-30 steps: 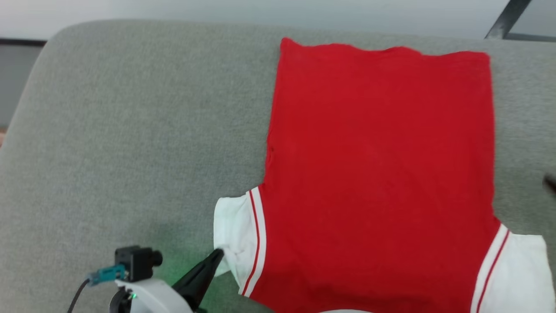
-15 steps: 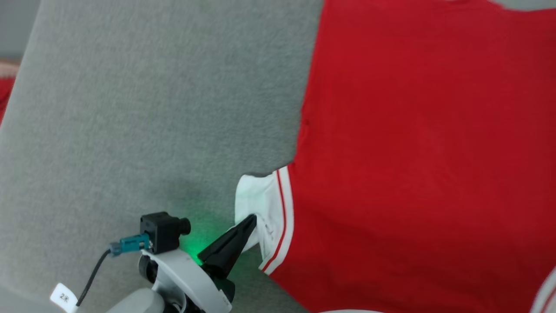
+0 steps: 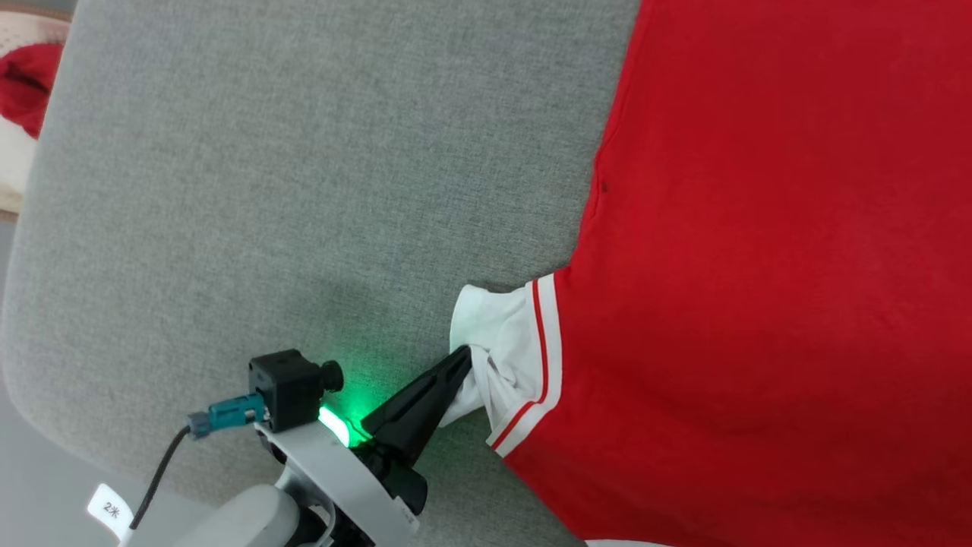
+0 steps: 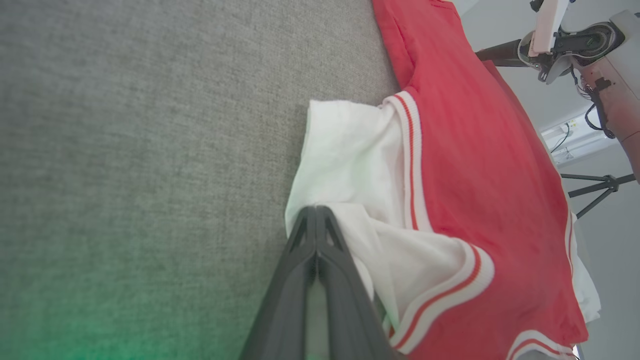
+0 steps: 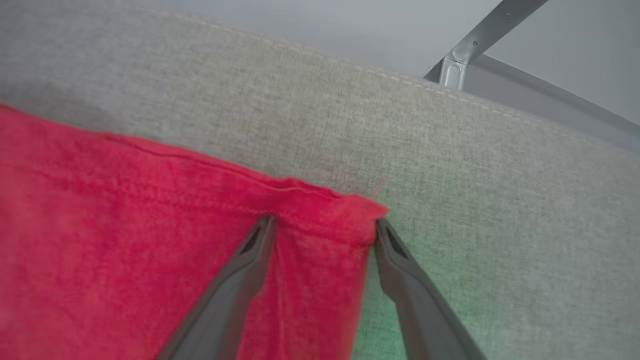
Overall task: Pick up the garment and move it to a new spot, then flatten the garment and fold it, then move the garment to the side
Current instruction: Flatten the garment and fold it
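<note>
The garment [image 3: 759,266] lies spread flat on a grey upholstered cushion [image 3: 304,190] with a plain red side up. It takes up the right part of the head view and runs off that view's top, right and bottom edges. The white sleeve [image 3: 497,334] on the robot's left, set off from the red body by white-and-red striped trim, sticks out onto the bare cushion and is bunched toward one point.

At that point we find the left gripper [image 3: 463,355]. Its two dark fingers are pressed together, and in the left wrist view the sleeve's edge gathers around their tips, so we read it as pinching the sleeve.

In the right wrist view the right gripper [image 5: 323,222] has its fingers spread wide, straddling a corner of the red hem [image 5: 345,210]. One tip sits over the red cloth and the other at the cloth's side edge, and nothing is clamped between them.

On the left arm we see a small black camera [image 3: 292,384] with a teal plug [image 3: 231,414], a green light [image 3: 334,425] that tints the cushion nearby, and a white tag [image 3: 110,510].

Past the cushion's rounded edge, at the head view's upper left, a red cloth bundle [image 3: 26,83] sits in a cream basket [image 3: 15,178]. Beyond the cushion's far seam in the right wrist view, a grey metal bracket [image 5: 462,60] stands against a pale wall.
</note>
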Tool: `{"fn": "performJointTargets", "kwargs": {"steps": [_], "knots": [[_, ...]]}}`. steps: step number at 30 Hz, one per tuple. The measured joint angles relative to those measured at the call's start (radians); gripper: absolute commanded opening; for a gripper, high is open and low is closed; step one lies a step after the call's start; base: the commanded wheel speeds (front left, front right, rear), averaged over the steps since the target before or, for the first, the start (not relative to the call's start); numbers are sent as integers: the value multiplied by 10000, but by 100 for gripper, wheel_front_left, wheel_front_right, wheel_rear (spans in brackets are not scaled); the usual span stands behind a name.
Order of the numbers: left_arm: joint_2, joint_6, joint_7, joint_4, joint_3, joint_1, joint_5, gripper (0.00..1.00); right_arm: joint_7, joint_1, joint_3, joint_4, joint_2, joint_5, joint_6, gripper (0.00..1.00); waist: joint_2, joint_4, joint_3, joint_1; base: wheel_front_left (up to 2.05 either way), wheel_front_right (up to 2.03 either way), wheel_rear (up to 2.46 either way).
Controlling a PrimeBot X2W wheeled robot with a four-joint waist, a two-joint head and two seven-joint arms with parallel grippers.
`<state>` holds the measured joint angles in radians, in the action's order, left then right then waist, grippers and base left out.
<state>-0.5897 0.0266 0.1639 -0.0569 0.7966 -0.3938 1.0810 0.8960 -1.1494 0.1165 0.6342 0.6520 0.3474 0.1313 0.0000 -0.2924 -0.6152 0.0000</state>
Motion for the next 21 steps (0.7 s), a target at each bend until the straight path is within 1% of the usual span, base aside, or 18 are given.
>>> {"fn": "performJointTargets", "kwargs": {"steps": [3,4,5,6,7,8,16,21], "knots": [[2,0,25,-58,-2,-18,-2,0,-88,-226,23,244,-10,10,0,100,0,-66,-138,0,0,0,0],[-4,0,25,-67,-8,-19,-2,0,-88,-287,92,293,-4,40,0,97,0,-71,-156,0,0,0,0],[-8,0,25,-69,-12,-19,0,0,-111,-312,153,334,-4,69,0,65,0,-61,-158,0,0,0,0],[-19,0,25,-67,-13,-18,0,0,-150,-327,215,374,-4,104,-2,26,0,-45,-148,1,0,0,0],[-29,0,25,-67,-12,-18,0,0,-178,-346,259,418,0,136,-2,4,0,-30,-134,1,0,0,0],[-36,0,25,-67,-13,-21,0,0,-240,-357,311,458,-4,146,-2,0,0,-14,-119,0,0,0,0],[-15,-2,98,123,-61,-81,2,0,-886,-400,736,1053,-217,326,0,0,0,134,199,0,0,0,0],[8,-4,79,422,-81,-97,82,0,-1235,314,1170,1120,-144,897,0,0,0,255,740,0,0,0,0]]}}
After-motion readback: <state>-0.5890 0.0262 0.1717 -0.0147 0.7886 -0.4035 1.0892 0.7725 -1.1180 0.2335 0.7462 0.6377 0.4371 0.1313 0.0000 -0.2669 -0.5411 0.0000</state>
